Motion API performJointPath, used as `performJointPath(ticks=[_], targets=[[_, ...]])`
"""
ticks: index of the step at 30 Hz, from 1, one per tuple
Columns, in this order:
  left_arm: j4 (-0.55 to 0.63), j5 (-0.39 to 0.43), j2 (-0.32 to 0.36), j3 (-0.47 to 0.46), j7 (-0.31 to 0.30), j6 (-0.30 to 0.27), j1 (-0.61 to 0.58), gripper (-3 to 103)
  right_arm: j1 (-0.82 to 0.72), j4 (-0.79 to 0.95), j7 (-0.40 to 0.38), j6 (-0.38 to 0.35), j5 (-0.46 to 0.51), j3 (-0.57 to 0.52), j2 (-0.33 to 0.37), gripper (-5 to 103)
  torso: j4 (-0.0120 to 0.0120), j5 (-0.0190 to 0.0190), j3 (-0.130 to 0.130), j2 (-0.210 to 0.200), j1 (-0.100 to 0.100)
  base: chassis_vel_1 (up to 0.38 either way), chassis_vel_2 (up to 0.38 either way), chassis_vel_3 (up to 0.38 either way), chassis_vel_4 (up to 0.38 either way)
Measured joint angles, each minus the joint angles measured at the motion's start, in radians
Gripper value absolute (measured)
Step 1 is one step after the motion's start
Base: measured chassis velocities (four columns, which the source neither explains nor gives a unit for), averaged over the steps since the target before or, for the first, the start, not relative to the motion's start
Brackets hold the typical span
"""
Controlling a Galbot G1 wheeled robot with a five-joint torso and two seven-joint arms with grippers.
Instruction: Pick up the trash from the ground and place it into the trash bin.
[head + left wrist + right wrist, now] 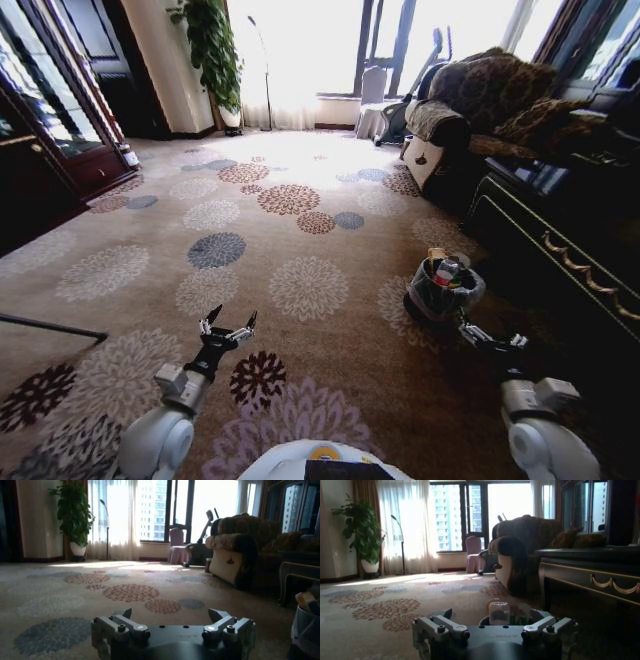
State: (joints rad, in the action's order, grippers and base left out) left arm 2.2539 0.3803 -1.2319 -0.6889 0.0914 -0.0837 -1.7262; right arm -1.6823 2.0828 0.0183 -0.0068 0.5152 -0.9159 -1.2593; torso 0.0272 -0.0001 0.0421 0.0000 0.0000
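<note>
The trash bin (428,302), a small round bucket with a crinkled grey liner, stands on the patterned carpet at the right, in front of a dark sideboard. Trash fills it: a clear bottle with a red label (447,269) stands among yellow and green packets. My right gripper (492,341) hovers low just on the near side of the bin, open and empty. In the right wrist view the bottle (499,612) rises just beyond the open right gripper (492,615). My left gripper (228,325) is open over the carpet, far to the left of the bin. The left wrist view has the left gripper (171,615) open, with the bin (304,630) at the frame's edge.
A dark sideboard (560,245) runs along the right, close behind the bin. A brown sofa (485,100) stands beyond it. A potted plant (212,45) and a floor lamp are by the far window. Dark wooden cabinets (50,130) line the left. A thin dark bar (50,327) lies low at left.
</note>
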Motion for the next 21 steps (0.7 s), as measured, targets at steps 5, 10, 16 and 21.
performJointPath(ticks=[5, 10, 16, 21], targets=[[0.004, -0.014, 0.003, 0.034, -0.070, -0.027, 0.029, 100, -0.002, 0.001, 0.000, -0.003, -0.001, -0.002, 0.003, 100, 0.0000, 0.0001, 0.000, 0.000, 0.000, 0.000, 0.000, 0.000, 0.000], [0.006, -0.028, -0.005, 0.042, -0.098, -0.038, 0.036, 100, -0.003, -0.001, 0.000, -0.005, 0.003, -0.007, 0.011, 100, 0.0000, 0.0000, 0.000, 0.000, 0.000, 0.000, 0.000, 0.000, 0.000], [0.007, -0.046, -0.002, 0.043, -0.100, -0.048, 0.032, 100, -0.010, -0.006, 0.000, -0.006, 0.010, -0.011, 0.013, 100, 0.0000, 0.0000, 0.000, 0.000, 0.000, 0.000, 0.000, 0.000, 0.000], [0.008, -0.049, -0.001, 0.043, -0.099, -0.052, 0.032, 100, -0.013, -0.005, 0.000, -0.006, 0.008, -0.009, 0.012, 100, 0.0000, 0.0001, 0.000, 0.000, 0.000, 0.000, 0.000, 0.000, 0.000]])
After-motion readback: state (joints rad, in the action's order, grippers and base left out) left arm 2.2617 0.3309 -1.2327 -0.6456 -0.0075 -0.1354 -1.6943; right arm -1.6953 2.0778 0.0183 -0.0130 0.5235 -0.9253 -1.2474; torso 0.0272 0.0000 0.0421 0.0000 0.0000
